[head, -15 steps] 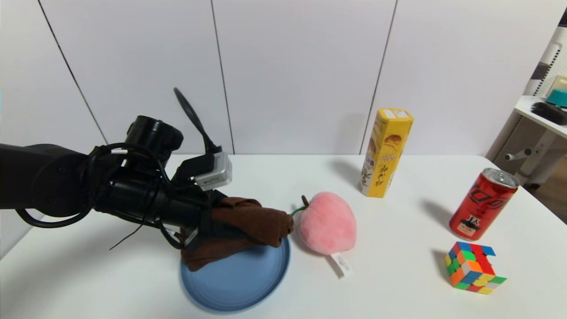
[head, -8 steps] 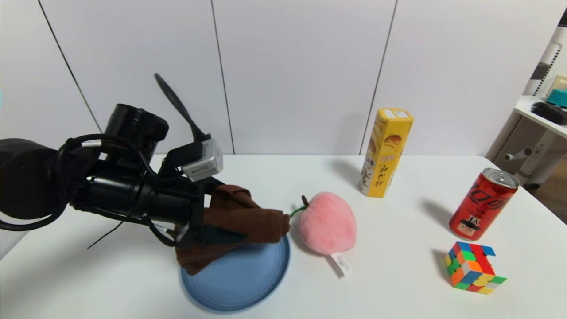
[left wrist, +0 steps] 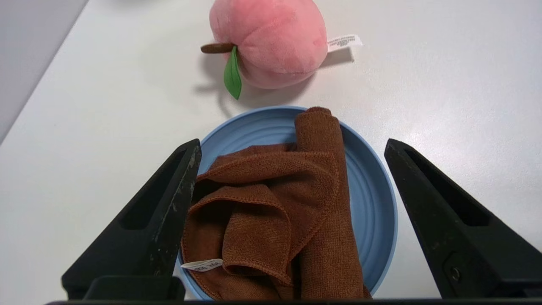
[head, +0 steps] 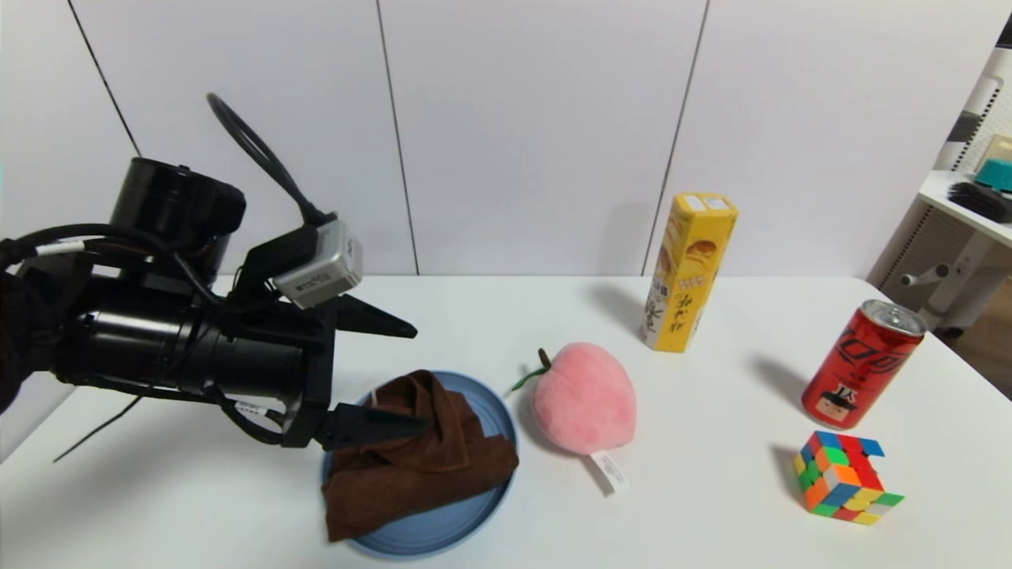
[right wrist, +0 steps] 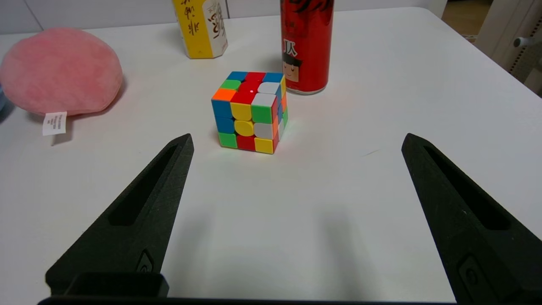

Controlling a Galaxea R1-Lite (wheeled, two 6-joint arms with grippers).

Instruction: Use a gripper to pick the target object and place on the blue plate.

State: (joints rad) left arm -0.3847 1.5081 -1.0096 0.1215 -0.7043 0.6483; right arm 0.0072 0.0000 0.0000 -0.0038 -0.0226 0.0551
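The dark brown towel [head: 419, 458] lies crumpled on the blue plate [head: 468, 518], one corner hanging over the near left rim. My left gripper [head: 421, 378] hovers above the plate's left side, open, its two black fingers wide apart and holding nothing. In the left wrist view the towel [left wrist: 275, 203] rests on the plate [left wrist: 368, 190] below the left gripper [left wrist: 292, 144], clear of both fingers. The right gripper [right wrist: 297, 137] is open over bare table near the front right and is out of the head view.
A pink plush peach [head: 583, 399] sits just right of the plate. Farther right are a yellow snack box [head: 688, 273], a red can [head: 862, 363] and a colour cube [head: 842, 478]. A white shelf [head: 964, 205] stands beyond the table's right edge.
The left gripper opened and let go of the towel, which dropped onto the plate. The arm drew back to the left and rose.
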